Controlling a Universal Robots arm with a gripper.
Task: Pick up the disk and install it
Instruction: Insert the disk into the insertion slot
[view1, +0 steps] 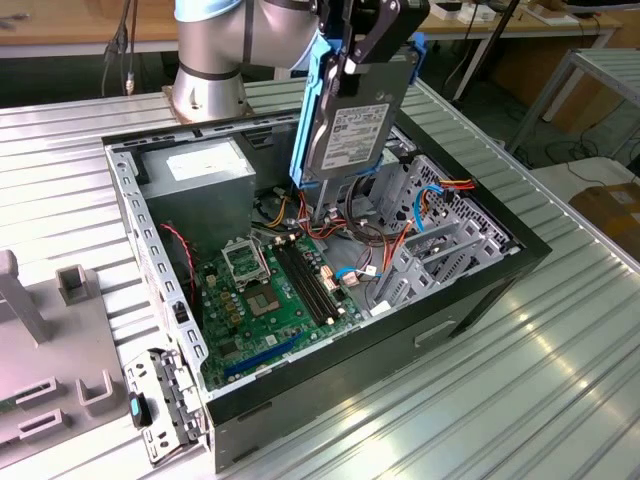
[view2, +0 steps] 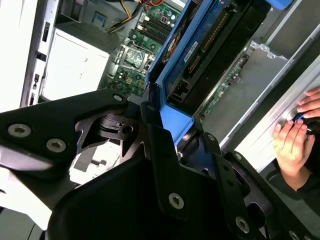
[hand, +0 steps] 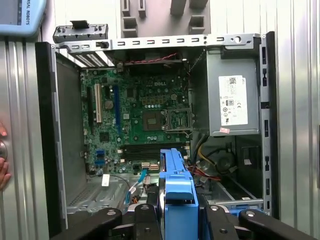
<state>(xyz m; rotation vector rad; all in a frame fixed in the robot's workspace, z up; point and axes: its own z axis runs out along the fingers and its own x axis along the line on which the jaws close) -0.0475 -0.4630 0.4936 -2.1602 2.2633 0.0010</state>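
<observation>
Dial set on the exterior view. The gripper (view1: 345, 50) is at 12 o'clock, high over the open computer case (view1: 470, 300). Its black fingers (view2: 157, 135) are pinched on one end of the disk (view1: 350, 130), closing on the blue rails.

The disk hangs on edge in the air, nearly upright and slightly tilted, with its white label facing the camera. Its lower end is above the cables in the middle of the case, not touching them.

Inside the case:
- Green motherboard (view1: 270, 300) at 7 o'clock.
- Grey power-supply box (view1: 200, 170) at 10 o'clock.
- Metal drive cage (view1: 440, 230) at 3 o'clock.

The case lies on its side on a ribbed metal table (view1: 560, 400). In the second wrist view, a person's hand (view2: 295, 135) rests on the table just outside the case wall.
</observation>
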